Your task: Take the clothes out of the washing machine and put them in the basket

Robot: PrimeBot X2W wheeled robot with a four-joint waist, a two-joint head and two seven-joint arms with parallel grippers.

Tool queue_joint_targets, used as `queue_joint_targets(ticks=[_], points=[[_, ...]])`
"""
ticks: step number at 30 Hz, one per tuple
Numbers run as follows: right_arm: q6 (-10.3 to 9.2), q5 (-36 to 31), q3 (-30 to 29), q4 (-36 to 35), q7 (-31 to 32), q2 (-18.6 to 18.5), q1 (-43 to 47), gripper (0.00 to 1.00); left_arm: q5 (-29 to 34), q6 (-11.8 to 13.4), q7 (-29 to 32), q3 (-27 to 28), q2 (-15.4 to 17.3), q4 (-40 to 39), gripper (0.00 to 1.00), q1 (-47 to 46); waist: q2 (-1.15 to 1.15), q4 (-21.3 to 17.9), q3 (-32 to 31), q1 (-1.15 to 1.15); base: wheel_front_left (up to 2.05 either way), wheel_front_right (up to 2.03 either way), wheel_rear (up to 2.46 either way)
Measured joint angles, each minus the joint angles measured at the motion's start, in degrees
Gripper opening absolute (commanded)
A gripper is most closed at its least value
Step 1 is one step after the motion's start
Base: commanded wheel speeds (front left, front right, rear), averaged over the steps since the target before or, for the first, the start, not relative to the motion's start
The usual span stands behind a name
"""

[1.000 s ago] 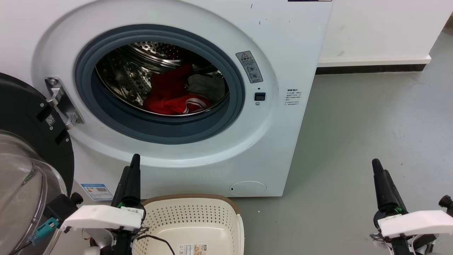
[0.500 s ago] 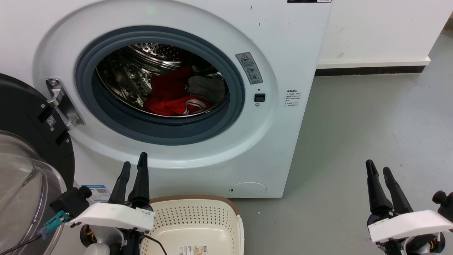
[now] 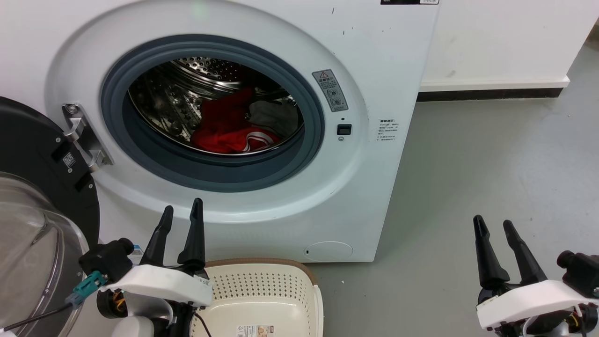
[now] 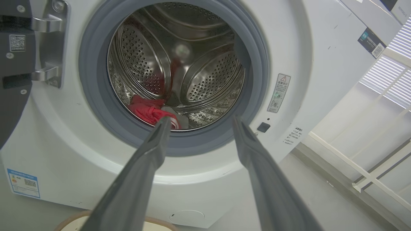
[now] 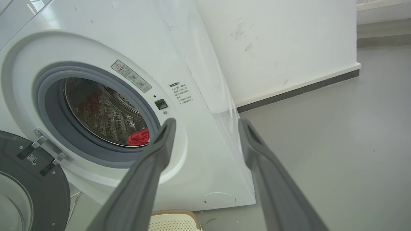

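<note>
The white washing machine (image 3: 374, 56) stands with its porthole open; in the steel drum lie the clothes (image 3: 229, 126), red pieces with white stripes beside a whitish-grey piece (image 3: 273, 117). They also show red in the drum in the left wrist view (image 4: 146, 110) and the right wrist view (image 5: 138, 137). The cream basket (image 3: 262, 290) with a brown rim sits on the floor below the porthole. My left gripper (image 3: 181, 211) is open and empty, just left of the basket, below the porthole. My right gripper (image 3: 492, 224) is open and empty over the floor, right of the machine.
The machine's dark-framed glass door (image 3: 32, 220) hangs open at the left, close to my left arm. Grey floor (image 3: 491, 154) stretches to the right of the machine. A white wall with a dark baseboard (image 3: 491, 91) runs behind.
Both grippers have stayed open. The left one has risen a little toward the porthole and the right one has drifted slightly left.
</note>
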Motion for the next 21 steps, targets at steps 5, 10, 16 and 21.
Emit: queue_joint_targets(ticks=[5,10,16,21], points=[[0.00,-3.7,0.2,-0.5,0.0,0.0,0.1,1.00,3.5,0.4,-0.7,-0.5,0.6,0.2,1.00,-0.1,0.00,0.2,-0.1,0.00,0.00,0.00,0.00],[0.01,-7.4,0.2,-1.2,0.0,0.0,0.3,1.00,6.7,1.1,-1.5,-1.2,0.8,0.6,1.00,-0.1,0.00,0.3,-0.2,0.00,0.00,0.00,0.00],[0.01,-12.0,0.2,-1.7,0.1,0.0,1.0,1.00,10.3,1.9,-2.3,-1.8,1.2,1.1,1.00,-0.2,0.00,0.5,-0.1,0.00,0.00,0.00,0.00],[0.01,-15.0,0.0,-2.0,0.1,0.0,1.1,1.00,13.1,2.4,-3.0,-2.2,1.5,1.2,1.00,-0.4,0.00,0.6,-0.1,0.00,0.00,0.00,0.00]])
